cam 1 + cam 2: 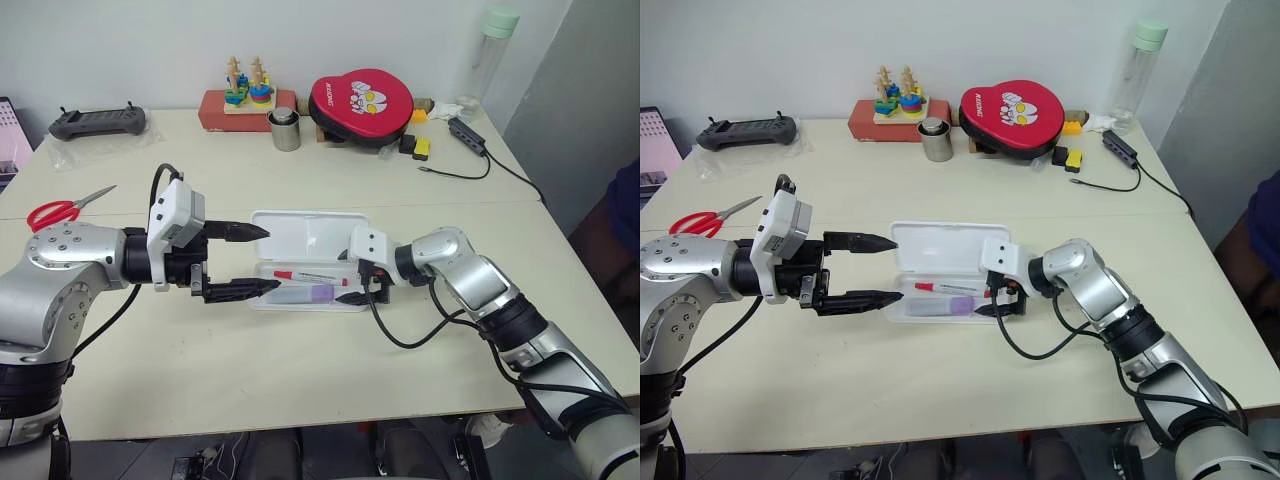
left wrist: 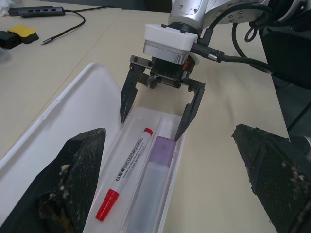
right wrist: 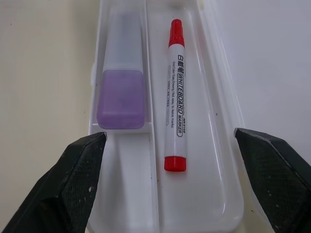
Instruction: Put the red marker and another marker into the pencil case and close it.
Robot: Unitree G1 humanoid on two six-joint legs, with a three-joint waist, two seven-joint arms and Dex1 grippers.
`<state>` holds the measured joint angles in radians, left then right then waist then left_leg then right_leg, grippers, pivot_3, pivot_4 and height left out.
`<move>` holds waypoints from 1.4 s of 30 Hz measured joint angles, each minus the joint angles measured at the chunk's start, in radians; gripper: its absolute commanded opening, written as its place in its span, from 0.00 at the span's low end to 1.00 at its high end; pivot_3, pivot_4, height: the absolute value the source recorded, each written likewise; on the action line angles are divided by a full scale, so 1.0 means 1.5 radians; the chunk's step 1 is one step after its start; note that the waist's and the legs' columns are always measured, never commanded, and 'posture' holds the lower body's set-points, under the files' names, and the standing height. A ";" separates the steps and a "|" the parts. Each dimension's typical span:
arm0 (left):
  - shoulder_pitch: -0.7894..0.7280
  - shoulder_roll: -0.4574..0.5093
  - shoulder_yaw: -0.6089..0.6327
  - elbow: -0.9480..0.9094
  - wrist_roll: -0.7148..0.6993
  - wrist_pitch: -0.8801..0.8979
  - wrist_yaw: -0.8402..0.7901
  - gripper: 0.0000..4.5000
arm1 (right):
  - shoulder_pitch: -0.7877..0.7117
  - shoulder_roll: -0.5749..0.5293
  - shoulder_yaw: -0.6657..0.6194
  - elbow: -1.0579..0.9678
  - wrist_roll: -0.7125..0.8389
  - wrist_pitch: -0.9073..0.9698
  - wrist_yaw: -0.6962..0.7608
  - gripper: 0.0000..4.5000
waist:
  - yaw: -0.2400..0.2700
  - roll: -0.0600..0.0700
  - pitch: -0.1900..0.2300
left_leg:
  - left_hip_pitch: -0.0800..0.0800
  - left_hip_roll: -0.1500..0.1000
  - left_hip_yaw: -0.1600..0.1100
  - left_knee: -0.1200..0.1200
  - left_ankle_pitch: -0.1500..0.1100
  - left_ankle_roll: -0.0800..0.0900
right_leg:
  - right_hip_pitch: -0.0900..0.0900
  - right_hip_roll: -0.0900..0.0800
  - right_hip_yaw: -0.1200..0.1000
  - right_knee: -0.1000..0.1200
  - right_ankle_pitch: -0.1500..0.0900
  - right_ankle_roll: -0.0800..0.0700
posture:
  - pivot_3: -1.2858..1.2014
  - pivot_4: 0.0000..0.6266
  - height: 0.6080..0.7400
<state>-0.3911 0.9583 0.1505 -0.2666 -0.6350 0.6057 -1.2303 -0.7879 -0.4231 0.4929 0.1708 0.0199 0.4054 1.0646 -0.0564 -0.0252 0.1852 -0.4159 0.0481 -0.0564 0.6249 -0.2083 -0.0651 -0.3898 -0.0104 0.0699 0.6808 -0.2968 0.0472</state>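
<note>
- Fingers of both grippers stand spread wide with nothing between them: the right gripper hangs over one end of the pencil case, the left gripper just off the other end, each pointing in toward the case.
- Both markers already lie inside: the red marker in the wider trough of the tray, the lilac marker in the narrower trough beside it, side by side along the case's length.
- By my reading, loading is finished and the closing is the step in hand; the lid lies flat open on the far side, hinged to the tray along its long edge.
- To do it well, I judge one gripper should get a fingertip under the lid's free far edge, away from the hinge, and sweep it up and over toward the table's near edge.
- The other gripper would best steady the tray at its end, since the light plastic box will likely slide on the smooth table when pushed.
- Before pressing down, the right gripper's fingertips need to be out of the tray, or the lid will trap them.
- Press along the front rim until it latches; a push near one corner only may leave the other end sprung.
- Red scissors lie well apart near the table's left edge and are out of the way.
</note>
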 measured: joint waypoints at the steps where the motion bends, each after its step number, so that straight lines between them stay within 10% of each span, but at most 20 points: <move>1: 0.000 0.000 0.000 0.000 0.000 0.000 0.000 1.00 | 0.000 0.001 0.000 0.001 0.000 -0.003 0.000 0.98 | 0.000 0.000 0.000 | 0.000 0.000 0.000 0.000 0.000 0.000 | 0.000 0.000 0.000 0.000 0.000 0.000 | 0.52 0.24 1.00; 18: -0.006 -0.003 -0.004 0.000 0.000 0.002 0.004 1.00 | 0.000 0.021 -0.005 -0.003 -0.001 0.003 0.000 0.98 | 0.001 0.000 0.000 | 0.000 0.000 0.000 0.001 0.000 0.000 | 0.000 0.000 0.000 0.000 0.000 0.000 | 0.52 0.24 1.00; 26: -0.077 -0.092 -0.027 -0.004 -0.021 0.018 0.068 1.00 | 0.096 -0.069 -0.227 -0.263 0.170 0.218 -0.018 0.98 | 0.019 -0.001 -0.001 | 0.000 0.000 -0.001 0.001 0.000 0.000 | 0.001 0.000 -0.001 0.000 0.000 0.000 | 0.52 0.24 1.00; 35: -0.141 -0.248 -0.114 0.008 0.014 -0.033 0.131 1.00 | 0.227 0.057 -0.348 -0.421 0.098 0.540 -0.393 0.98 | 0.008 -0.001 -0.001 | 0.001 0.000 -0.001 0.002 0.001 0.000 | 0.001 0.001 0.001 0.001 0.001 0.002 | 0.52 0.24 1.00; 42: -0.153 -0.277 -0.175 0.062 0.065 -0.093 0.106 1.00 | 0.244 0.191 -0.368 -0.400 0.017 0.538 -0.601 0.98 | 0.009 -0.001 -0.001 | 0.000 -0.001 0.000 0.002 0.001 0.000 | 0.001 0.001 0.001 0.000 0.002 0.002 | 0.52 0.24 1.00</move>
<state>-0.6212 0.5428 -0.1123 -0.1739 -0.5379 0.4663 -1.0718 -0.4218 -0.1367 -0.0588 -0.4299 0.0457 1.2131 0.1625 -0.0432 -0.0264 0.1839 -0.4164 0.0474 -0.0570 0.6276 -0.2073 -0.0652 -0.3889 -0.0095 0.0721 0.6808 -0.2944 0.0507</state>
